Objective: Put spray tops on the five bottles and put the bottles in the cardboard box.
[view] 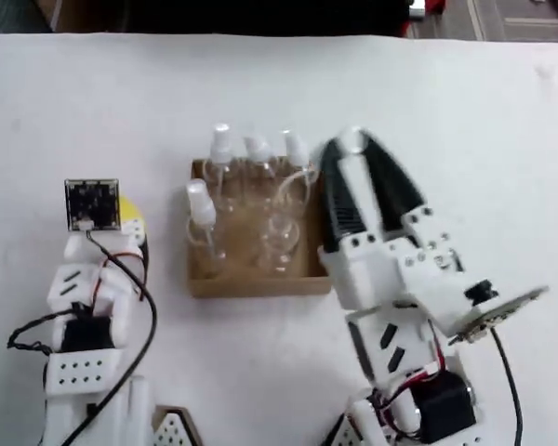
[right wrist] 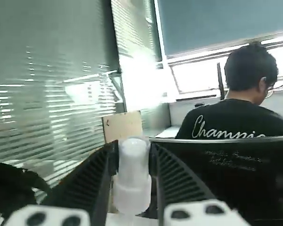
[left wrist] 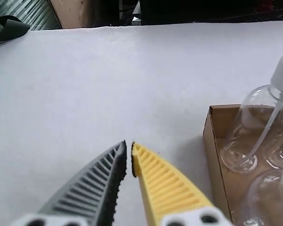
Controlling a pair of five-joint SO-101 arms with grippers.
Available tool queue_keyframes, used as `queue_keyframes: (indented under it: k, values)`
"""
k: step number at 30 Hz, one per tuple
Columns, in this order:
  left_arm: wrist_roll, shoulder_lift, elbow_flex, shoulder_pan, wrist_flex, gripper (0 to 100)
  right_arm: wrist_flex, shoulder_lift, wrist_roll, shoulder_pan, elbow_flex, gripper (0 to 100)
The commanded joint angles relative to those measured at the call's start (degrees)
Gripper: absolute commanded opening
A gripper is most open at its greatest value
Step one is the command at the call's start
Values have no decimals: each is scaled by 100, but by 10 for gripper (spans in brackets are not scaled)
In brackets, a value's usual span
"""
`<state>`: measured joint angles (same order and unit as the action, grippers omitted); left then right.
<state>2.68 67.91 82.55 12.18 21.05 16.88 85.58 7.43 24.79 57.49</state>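
We see the cardboard box [view: 251, 283] in the middle of the white table [view: 93, 102], with five clear bottles [view: 258, 167] standing inside its low walls. Four of them wear white tops, and the uncapped bottle [view: 279, 240] stands in the corner nearest the right arm. The right gripper [view: 353, 147] hangs at the box's right wall, its black jaws clamped on a white spray top [right wrist: 132, 174]. The left gripper [left wrist: 129, 148] sits over bare table, apart from the box's left wall, its grey and yellow jaws brought tip to tip with nothing between them. We find wide bare tabletop beyond the box and to its left.
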Motion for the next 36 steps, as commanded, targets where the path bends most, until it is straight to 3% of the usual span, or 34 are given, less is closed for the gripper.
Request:
queue_keyframes:
  k: [1,4,9,19,27,36]
  values:
    - [-44,127,-97,-75,-9,24,-303,-84,88,338,123,16]
    - [-44,127,-97,-75,-9,24,-1086,-84,-105,321,738,15]
    - [-44,127,-97,-75,-18,24,-2273,-31,-1196,338,1530,15]
    - [-44,127,-97,-75,-18,24,-2044,163,-1222,347,1389,15]
    - [-44,127,-105,-75,-18,24,-92,1182,-1222,356,1081,15]
    - [-44,127,-105,-75,-18,24,13,919,-1213,374,1099,15]
